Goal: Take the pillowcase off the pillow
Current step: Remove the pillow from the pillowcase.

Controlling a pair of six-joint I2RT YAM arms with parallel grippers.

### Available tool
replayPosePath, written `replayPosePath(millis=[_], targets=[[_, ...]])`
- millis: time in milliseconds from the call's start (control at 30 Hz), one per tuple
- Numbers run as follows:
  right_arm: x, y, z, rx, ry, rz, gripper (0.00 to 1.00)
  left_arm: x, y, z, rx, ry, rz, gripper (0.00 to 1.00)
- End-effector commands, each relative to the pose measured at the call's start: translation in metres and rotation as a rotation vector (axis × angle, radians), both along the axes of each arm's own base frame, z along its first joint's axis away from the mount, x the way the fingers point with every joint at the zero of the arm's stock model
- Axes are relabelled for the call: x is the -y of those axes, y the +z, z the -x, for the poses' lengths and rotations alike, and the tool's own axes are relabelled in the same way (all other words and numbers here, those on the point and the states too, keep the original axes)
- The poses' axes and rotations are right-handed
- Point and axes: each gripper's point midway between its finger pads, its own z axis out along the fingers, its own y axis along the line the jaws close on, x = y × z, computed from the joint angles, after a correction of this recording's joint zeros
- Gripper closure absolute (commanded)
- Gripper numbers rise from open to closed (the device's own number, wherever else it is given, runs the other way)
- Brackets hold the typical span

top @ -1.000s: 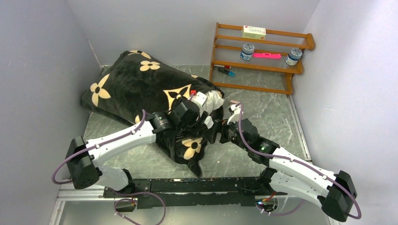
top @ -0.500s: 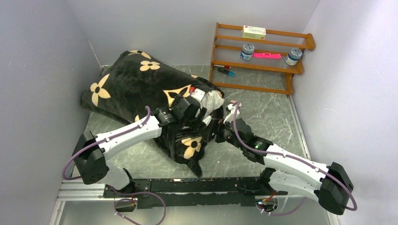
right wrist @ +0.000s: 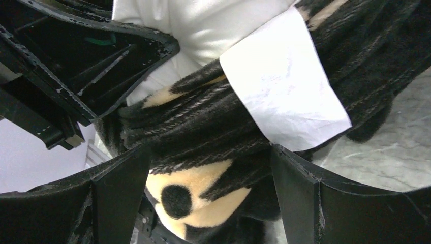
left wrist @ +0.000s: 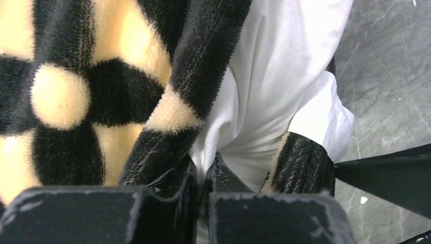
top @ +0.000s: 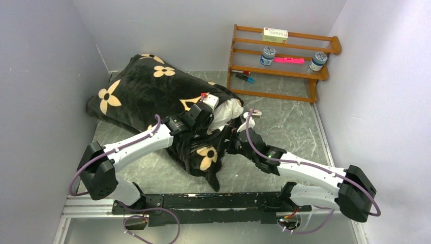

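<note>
Grey marbled counter (top: 297, 124), pale lilac walls (top: 40, 76), wooden rack (top: 274, 95) at rear; left hand (left wrist: 203, 178) pinched onto pillow (left wrist: 274, 76), right hand (right wrist: 208, 162) splayed astride pillowcase (right wrist: 193, 133).

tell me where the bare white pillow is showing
In the top view the pillow pokes out of the pillowcase at its right end, centre of frame, below the wooden rack, with the left gripper shut on its white fabric.

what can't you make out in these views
- Top view: left gripper fingertips, hidden under its own wrist.
- Top view: print on the shelf box, too small.
- Left wrist view: most of the pillow, cut off by edges or under the pillowcase.
- Right wrist view: whether the right gripper presses the pillowcase fold or only straddles it.
</note>
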Motion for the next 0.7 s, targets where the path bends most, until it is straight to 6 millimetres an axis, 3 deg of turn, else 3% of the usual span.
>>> replayPosePath(millis=[0,300,467,600,667], targets=[[-0.023,0.034,-0.005,0.010,0.001,-0.130,0.11,0.004,-0.014,0.009,-0.064,-0.034,0.027,0.95],[-0.041,0.022,-0.006,-0.049,0.044,-0.085,0.25,0.006,-0.010,0.006,-0.056,-0.039,0.048,0.95],[-0.031,-0.006,0.007,-0.139,0.064,0.019,0.61,-0.009,-0.001,-0.011,-0.042,-0.016,0.045,0.95],[-0.017,-0.022,0.018,-0.186,0.068,0.081,0.96,-0.018,0.011,-0.026,-0.019,0.005,0.053,0.95],[-0.004,-0.030,0.021,-0.203,0.049,0.123,1.00,-0.022,0.017,-0.034,-0.008,0.018,0.060,0.95]])
